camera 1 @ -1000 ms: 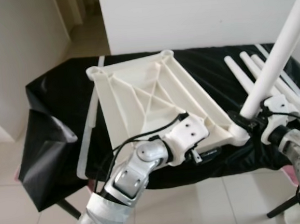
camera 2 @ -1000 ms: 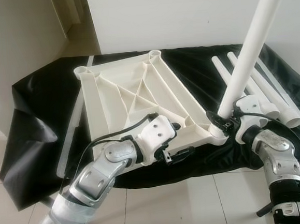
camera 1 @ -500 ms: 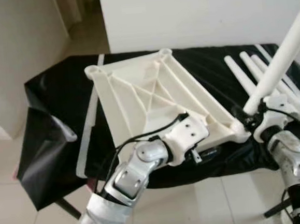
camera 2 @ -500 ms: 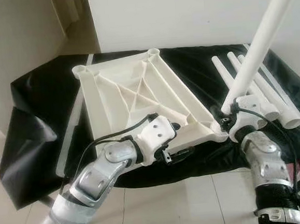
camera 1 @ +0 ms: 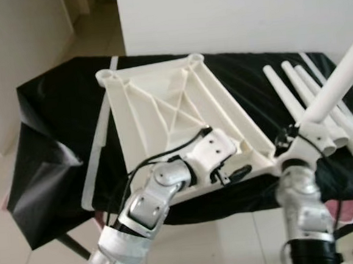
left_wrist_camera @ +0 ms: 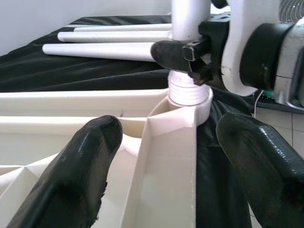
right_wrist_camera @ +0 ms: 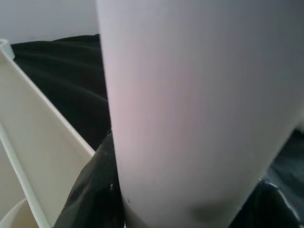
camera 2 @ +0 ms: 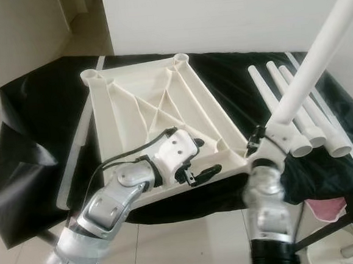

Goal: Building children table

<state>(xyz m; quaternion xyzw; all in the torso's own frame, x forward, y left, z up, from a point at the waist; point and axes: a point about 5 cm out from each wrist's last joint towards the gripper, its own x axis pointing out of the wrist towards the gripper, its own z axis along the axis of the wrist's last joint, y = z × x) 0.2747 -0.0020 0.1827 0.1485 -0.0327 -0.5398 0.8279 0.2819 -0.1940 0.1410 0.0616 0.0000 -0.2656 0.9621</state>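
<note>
Black cloth (camera 1: 52, 111) covers the work surface, and the white children's tabletop (camera 1: 162, 108) lies on it upside down, ribs up, its near edge overhanging toward the robot. Three spare legs (camera 1: 296, 101) lie side by side on the cloth to the right of it. The fourth table leg (camera 2: 317, 53) stands in the near right corner socket (left_wrist_camera: 190, 102), leaning up and away to the right.

Compared with a second ago, the right arm has swung in beneath the leg's foot, and the threaded end now sits in the socket mouth — a few thread rings show above the rim, so the leg is probably started but not screwed home.

The right gripper (camera 1: 285, 140) is clamped round the leg just above the socket. The left gripper (left_wrist_camera: 161, 171) has its fingers (left_wrist_camera: 80, 166) spread wide, hovering above the tabletop's near rim beside that corner.
</note>
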